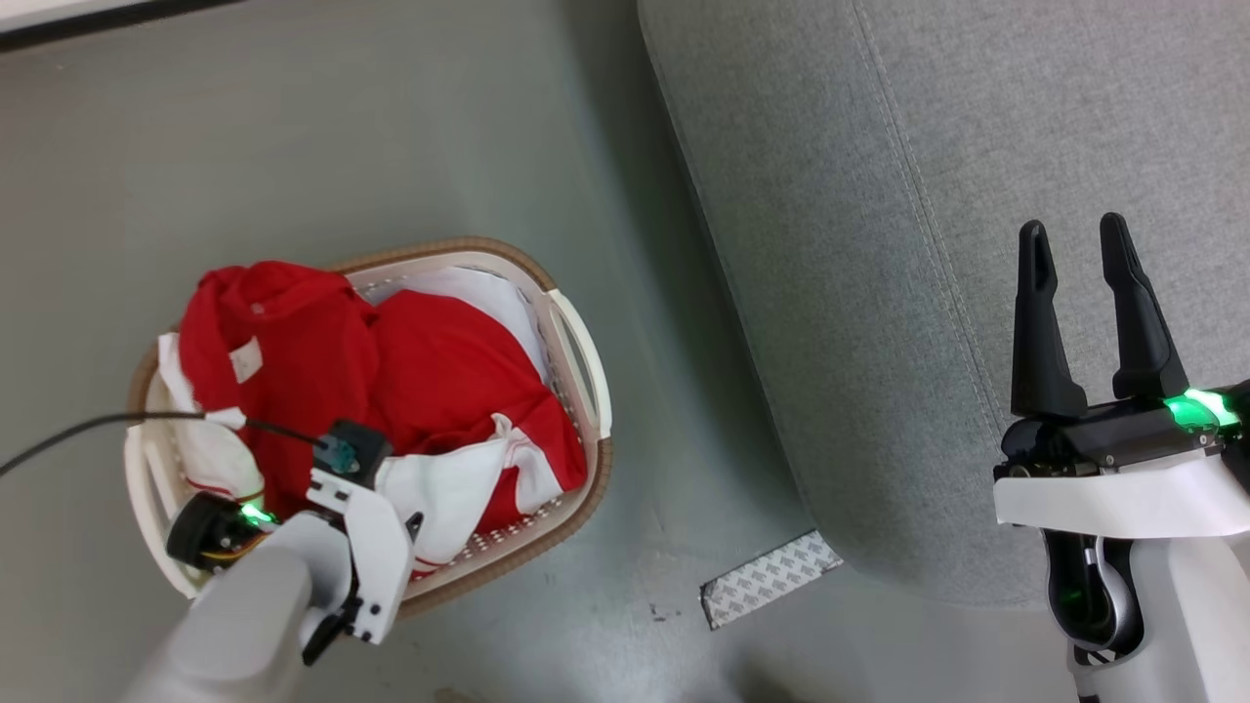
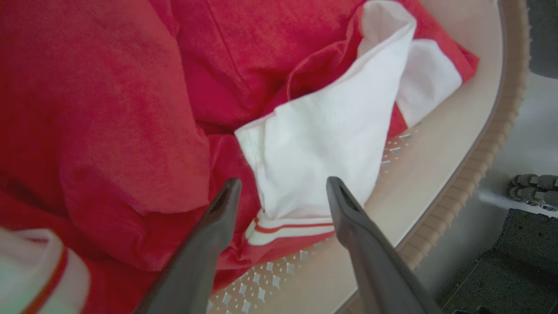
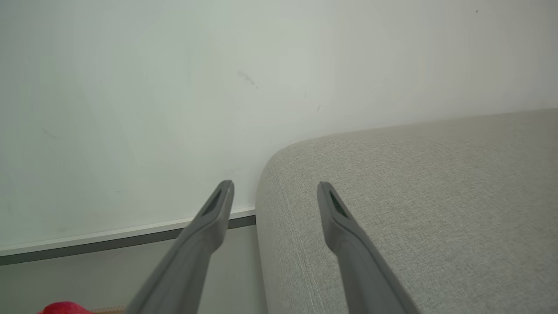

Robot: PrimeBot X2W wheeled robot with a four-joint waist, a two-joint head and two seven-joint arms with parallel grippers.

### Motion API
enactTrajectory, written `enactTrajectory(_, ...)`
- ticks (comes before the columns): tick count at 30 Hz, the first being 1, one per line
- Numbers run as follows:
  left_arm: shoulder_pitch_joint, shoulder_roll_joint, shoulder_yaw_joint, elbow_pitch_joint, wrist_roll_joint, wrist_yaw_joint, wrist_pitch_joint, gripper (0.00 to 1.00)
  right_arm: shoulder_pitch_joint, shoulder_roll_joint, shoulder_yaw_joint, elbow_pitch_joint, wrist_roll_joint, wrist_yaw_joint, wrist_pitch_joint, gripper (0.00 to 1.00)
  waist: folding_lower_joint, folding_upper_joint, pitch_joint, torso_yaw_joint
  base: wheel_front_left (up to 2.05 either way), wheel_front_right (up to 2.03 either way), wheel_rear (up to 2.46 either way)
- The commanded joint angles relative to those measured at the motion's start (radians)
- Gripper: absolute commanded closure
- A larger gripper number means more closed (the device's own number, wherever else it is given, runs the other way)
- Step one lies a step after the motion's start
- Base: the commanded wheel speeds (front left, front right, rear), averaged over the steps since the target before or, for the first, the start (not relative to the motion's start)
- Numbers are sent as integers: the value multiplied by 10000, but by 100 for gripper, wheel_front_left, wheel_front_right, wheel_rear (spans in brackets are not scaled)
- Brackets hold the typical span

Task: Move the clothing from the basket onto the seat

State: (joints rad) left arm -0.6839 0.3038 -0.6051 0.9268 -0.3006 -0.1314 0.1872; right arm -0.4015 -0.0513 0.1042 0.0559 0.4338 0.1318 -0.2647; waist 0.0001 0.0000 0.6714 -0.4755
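Head view: the red-and-white clothing (image 1: pixel 430 381) lies heaped in the basket (image 1: pixel 586 356) on the floor (image 1: pixel 342 146) beside the grey seat (image 1: pixel 879 244). Left gripper (image 2: pixel 283 183), jaws spread wide and empty, hangs over a white panel (image 2: pixel 322 144), perhaps just short of touching. Right gripper (image 1: pixel 1073 227), equally wide, holds nothing above the seat.

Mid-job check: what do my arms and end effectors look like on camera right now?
The left end effector and right end effector each have two long, tapering dark fingers. Green lights glow at both wrists. The left forearm is pale grey with a white bracket; a thin black cable runs to a small black box on it.
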Motion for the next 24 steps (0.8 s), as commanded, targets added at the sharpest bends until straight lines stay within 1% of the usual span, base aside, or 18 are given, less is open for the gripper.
enactTrajectory(1, -247, 224, -142, 127, -163, 20, 243, 0, -139, 10, 16, -17, 122, -21, 6, 0, -1, 0, 198, -129, 0, 0, 0)
enactTrajectory(4, -531, 481, -471, 341, -241, 20, 547, 0, -226, 12, 67, -71, 256, -21, 6, 0, -1, 0, 444, -222, 0, 0, 0)
enactTrajectory(6, -610, 516, -597, 376, -289, 21, 581, 0, -268, 12, 90, -97, 292, -21, 6, 0, -1, 0, 528, -254, 0, 0, 0)
enactTrajectory(8, -661, 524, -928, 480, -412, 20, 807, 0, -311, 11, 128, -114, 349, -21, 6, 0, -1, 0, 669, -305, 0, 0, 0)
enactTrajectory(12, -904, 743, -1726, 517, -660, 19, 1240, 0, -271, 11, 187, -123, 429, -21, 6, 0, -1, 0, 878, -345, 0, 0, 0)
enactTrajectory(16, -1095, 884, -2406, 558, -744, 19, 1431, 0, -290, 11, 205, -86, 446, -21, 6, 0, -1, 0, 964, -343, 0, 0, 0)
enactTrajectory(17, -1155, 918, -2513, 575, -792, 19, 1404, 20, -303, 11, 214, -81, 456, -21, 6, 0, -1, 0, 977, -344, 0, 0, 0)
enactTrajectory(18, -1202, 935, -2617, 594, -850, 19, 1359, 59, -323, 10, 220, -71, 462, -21, 6, 0, -1, 0, 985, -344, 0, 0, 0)
enactTrajectory(19, -1261, 958, -2728, 575, -891, 19, 1253, 90, -343, 10, 227, -56, 469, -21, 6, 0, -1, 0, 988, -342, 0, 0, 0)
enactTrajectory(20, -1330, 966, -2783, 600, -957, 19, 1167, 100, -358, 11, 232, -40, 470, -21, 6, 0, -1, 0, 981, -334, 0, 0, 0)
enactTrajectory(24, -1320, 862, -3080, 644, -1346, 19, 727, 100, -430, 11, 208, 63, 357, -21, 6, 0, -1, 0, 780, -259, 0, 0, 0)
